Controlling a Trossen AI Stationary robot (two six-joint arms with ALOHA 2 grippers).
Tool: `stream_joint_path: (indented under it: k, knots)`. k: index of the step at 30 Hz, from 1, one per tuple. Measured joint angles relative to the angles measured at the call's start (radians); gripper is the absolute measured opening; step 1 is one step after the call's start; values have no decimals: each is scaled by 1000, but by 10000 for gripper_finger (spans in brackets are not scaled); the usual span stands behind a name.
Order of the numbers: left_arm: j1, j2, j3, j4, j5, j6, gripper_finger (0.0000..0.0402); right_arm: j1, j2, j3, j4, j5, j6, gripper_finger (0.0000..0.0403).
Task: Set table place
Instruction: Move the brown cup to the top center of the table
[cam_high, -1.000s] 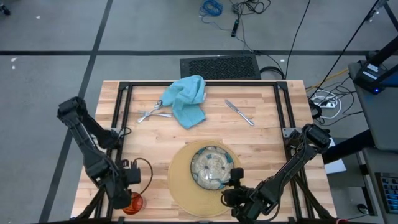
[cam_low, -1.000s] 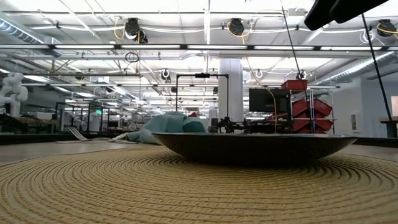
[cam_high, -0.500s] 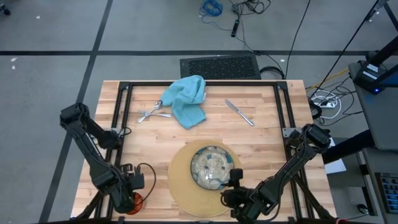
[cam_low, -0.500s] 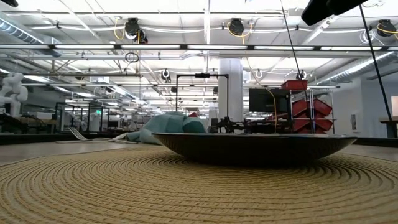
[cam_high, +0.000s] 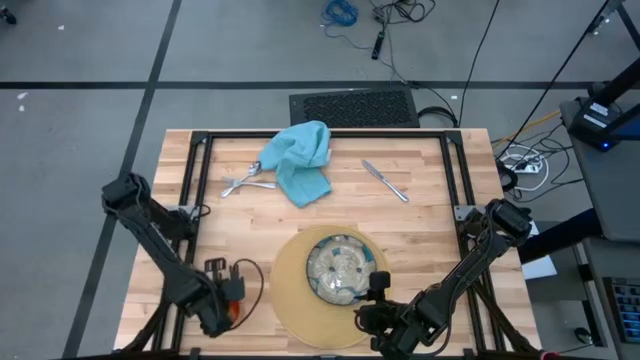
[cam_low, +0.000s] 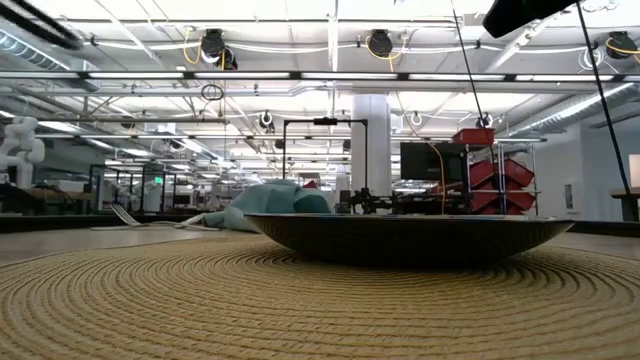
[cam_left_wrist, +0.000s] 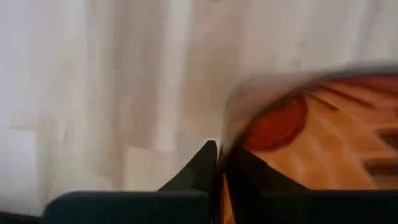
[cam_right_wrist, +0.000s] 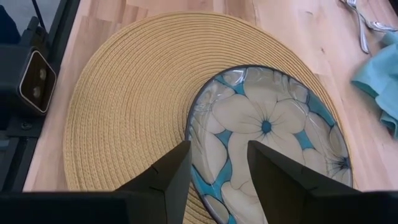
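The left pincer (cam_high: 232, 298) is clamped on the orange cup's (cam_left_wrist: 292, 149) rim. The right pincer (cam_right_wrist: 217, 163) is held apart above the bowl (cam_right_wrist: 267, 143). No writing can be read.

No text, label, brand, number or sign can be read in any view.
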Motion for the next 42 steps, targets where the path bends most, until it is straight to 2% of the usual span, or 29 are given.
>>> stream_joint_path:
  k: [7, 14, 18, 23, 26, 29, 36, 42]
  knots:
    - [190, -96, -1, -41, -151, 241, 1, 1, 0, 0, -6, 0, 29, 148]
    - [481, -195, -1, -4, -244, 556, 0, 27, 12, -25, 4, 0, 107, 148]
    - [715, -207, 23, 100, -226, 809, 0, 60, 33, -77, 43, -17, 198, 148]
    - [1017, -181, 123, 275, -58, 1050, 0, 96, 61, -123, 92, -34, 307, 148]
    - [1173, -105, 233, 292, 33, 1133, 0, 107, 76, -126, 105, -33, 337, 148]
    - [1277, 24, 373, 250, 89, 1204, 0, 108, 89, -126, 106, -30, 343, 148]
    - [1359, 406, 812, 89, 110, 1352, 0, 90, 91, -126, 77, -22, 338, 148]
    - [1426, 684, 1178, -33, 178, 1392, 0, 77, 91, -126, 13, -15, 399, 148]
